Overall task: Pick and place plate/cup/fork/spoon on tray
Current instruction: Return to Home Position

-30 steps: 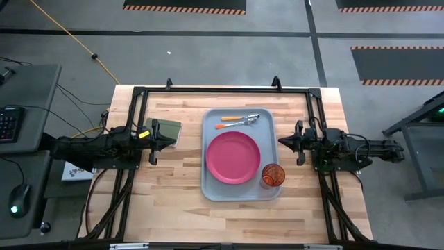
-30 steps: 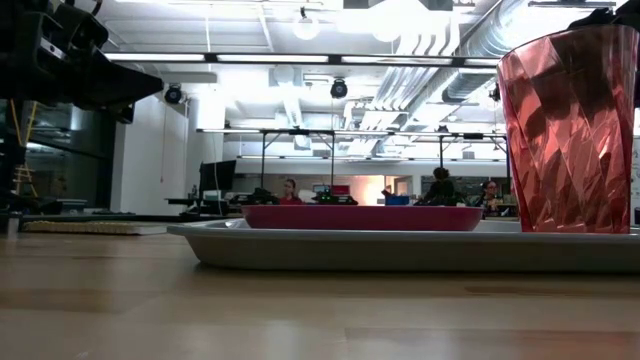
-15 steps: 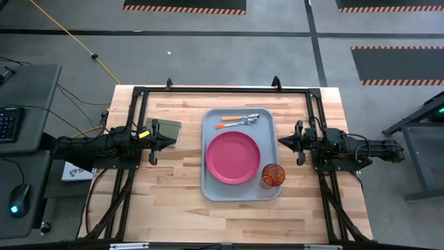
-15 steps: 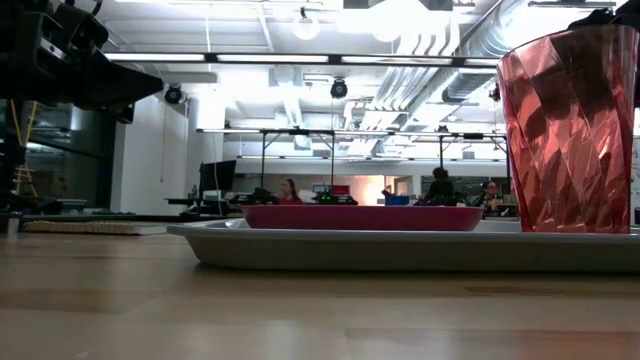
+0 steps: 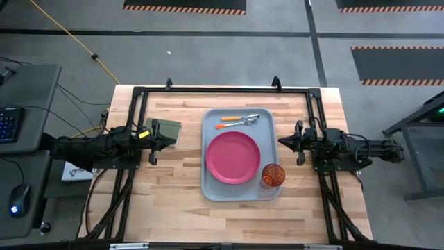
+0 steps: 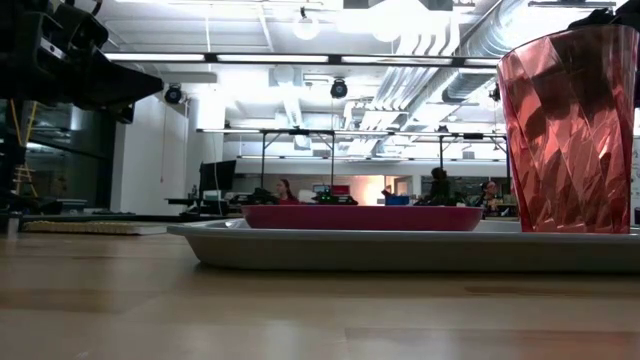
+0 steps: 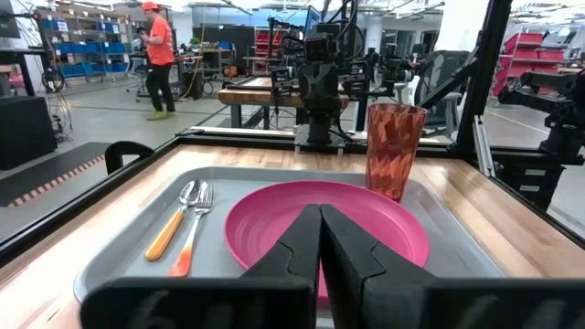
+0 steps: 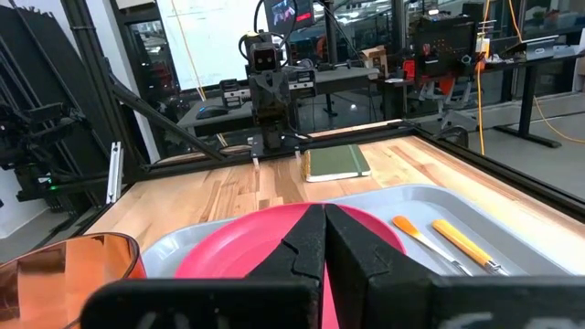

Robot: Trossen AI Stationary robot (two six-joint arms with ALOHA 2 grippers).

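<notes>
High view: left gripper (image 5: 166,142) and right gripper (image 5: 284,142) sit parked, fingers pressed together, empty.
Tray (image 5: 206,187): between both fingertips, holding plate (image 5: 233,157), cup (image 5: 272,175), cutlery (image 5: 239,121).
Change: nothing moved lately; job looks finished.

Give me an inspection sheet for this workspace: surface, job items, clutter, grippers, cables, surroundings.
Surface: wooden table, nothing spilled.
Job's things: tray mid-table holds the plate; the cup stands upright in a tray corner near the right arm; the spoon and fork lie side by side beyond the plate.
Clutter: green pad on the table beside the left arm.
Grippers: left gripper and right gripper shut, empty, pulled back to either side of the tray.
Cables: yellow cable on the floor.
Surroundings: desk with keyboard; a person in the room beyond the table.
</notes>
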